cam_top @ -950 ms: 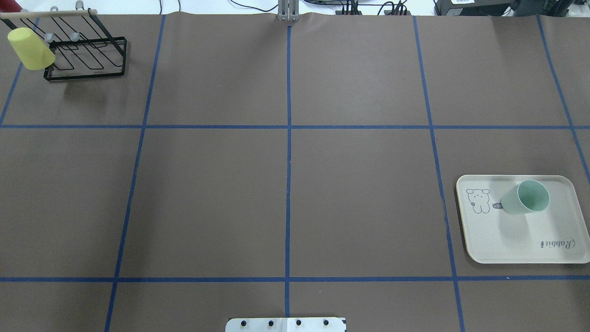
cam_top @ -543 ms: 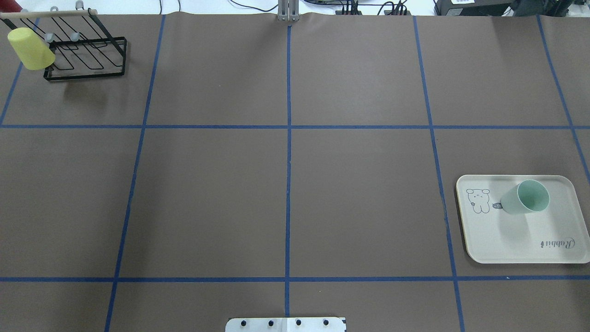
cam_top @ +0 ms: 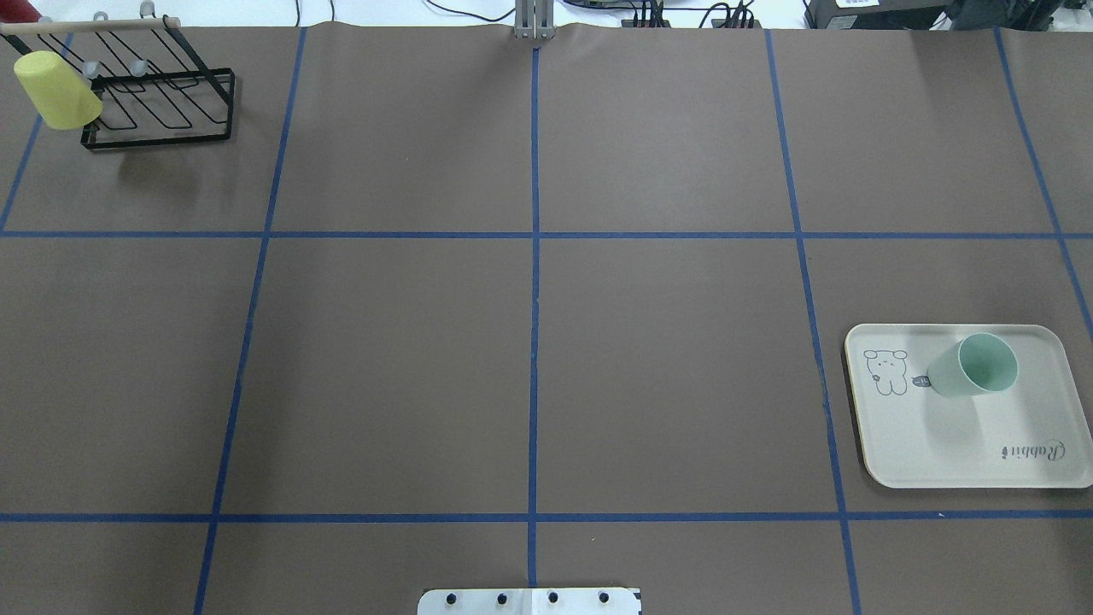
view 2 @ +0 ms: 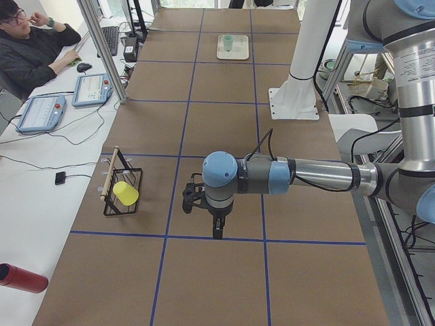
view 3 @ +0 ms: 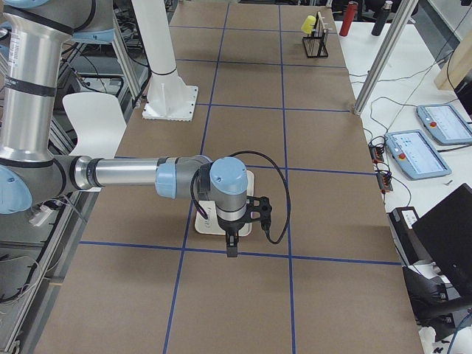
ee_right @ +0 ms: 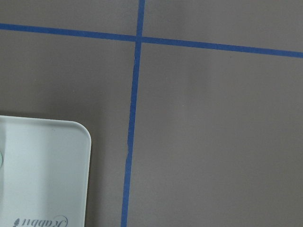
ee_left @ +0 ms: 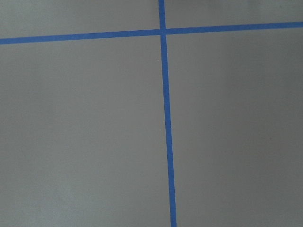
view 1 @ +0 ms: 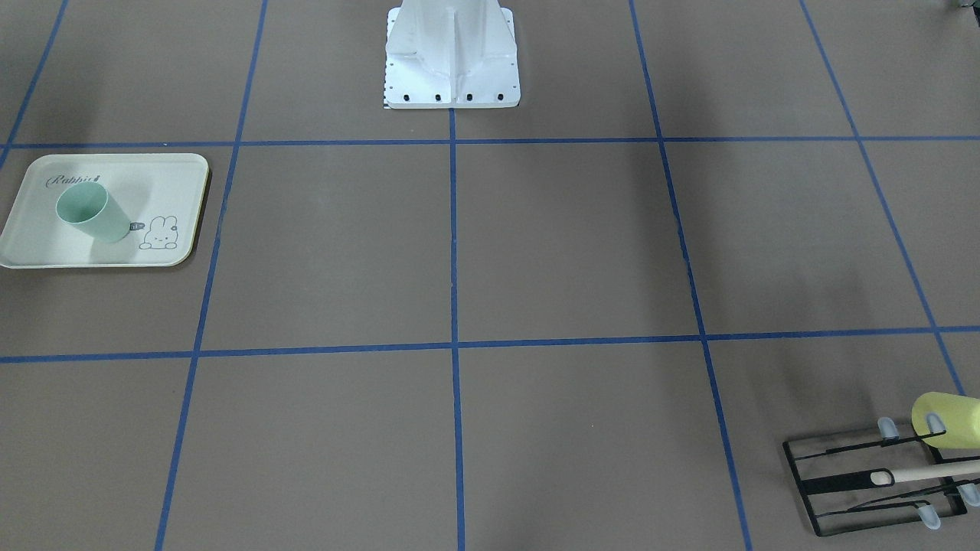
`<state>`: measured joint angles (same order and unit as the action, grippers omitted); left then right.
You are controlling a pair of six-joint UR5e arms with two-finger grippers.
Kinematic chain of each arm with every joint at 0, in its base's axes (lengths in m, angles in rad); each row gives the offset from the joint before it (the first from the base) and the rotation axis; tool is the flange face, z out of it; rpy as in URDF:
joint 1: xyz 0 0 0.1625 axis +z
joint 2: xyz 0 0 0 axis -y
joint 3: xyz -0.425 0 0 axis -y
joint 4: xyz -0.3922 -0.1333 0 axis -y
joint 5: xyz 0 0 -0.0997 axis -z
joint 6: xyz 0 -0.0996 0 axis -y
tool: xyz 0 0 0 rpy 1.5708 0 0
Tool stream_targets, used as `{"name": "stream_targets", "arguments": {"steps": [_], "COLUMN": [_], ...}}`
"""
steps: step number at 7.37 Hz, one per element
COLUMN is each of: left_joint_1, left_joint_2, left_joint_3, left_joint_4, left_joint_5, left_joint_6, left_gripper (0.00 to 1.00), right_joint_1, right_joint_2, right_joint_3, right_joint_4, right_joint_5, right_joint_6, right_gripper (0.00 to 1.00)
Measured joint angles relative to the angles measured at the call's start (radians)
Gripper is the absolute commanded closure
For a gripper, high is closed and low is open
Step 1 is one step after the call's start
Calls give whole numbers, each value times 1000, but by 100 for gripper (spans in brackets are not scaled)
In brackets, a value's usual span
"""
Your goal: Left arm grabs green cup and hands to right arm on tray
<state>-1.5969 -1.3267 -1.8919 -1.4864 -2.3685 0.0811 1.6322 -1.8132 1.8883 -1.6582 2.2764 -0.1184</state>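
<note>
The green cup point(cam_top: 969, 367) stands upright on the tray point(cam_top: 939, 444) at the table's right side, beside the rabbit drawing. Both also show in the front-facing view, the cup point(view 1: 92, 214) on the tray point(view 1: 31, 245). A tray corner shows in the right wrist view point(ee_right: 42, 165). My left gripper point(view 2: 216, 231) hangs high over the table's left part, far from the cup. My right gripper point(view 3: 231, 247) hangs over bare table to the right of the tray. Both show only in the side views, so I cannot tell whether they are open or shut.
A black wire rack point(cam_top: 162, 111) stands at the far left corner with a pale yellow cup point(cam_top: 55, 90) hung on it. The robot's white base point(view 1: 452, 61) is at mid-table edge. An operator point(view 2: 30, 47) sits beside the table.
</note>
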Motion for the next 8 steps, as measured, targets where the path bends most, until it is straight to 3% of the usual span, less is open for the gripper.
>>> {"name": "stream_targets", "arguments": {"steps": [8], "left_joint_1": [0], "left_joint_2": [1], "left_joint_3": [0], "left_joint_4": [0], "left_joint_5": [3], "left_joint_6": [-1], "left_gripper": [0], "right_joint_1": [-5], "right_joint_2": [-1], "right_joint_3": [0], "right_joint_4": [2], "right_joint_5": [52], "right_joint_6": [-2], "right_gripper": [0]}}
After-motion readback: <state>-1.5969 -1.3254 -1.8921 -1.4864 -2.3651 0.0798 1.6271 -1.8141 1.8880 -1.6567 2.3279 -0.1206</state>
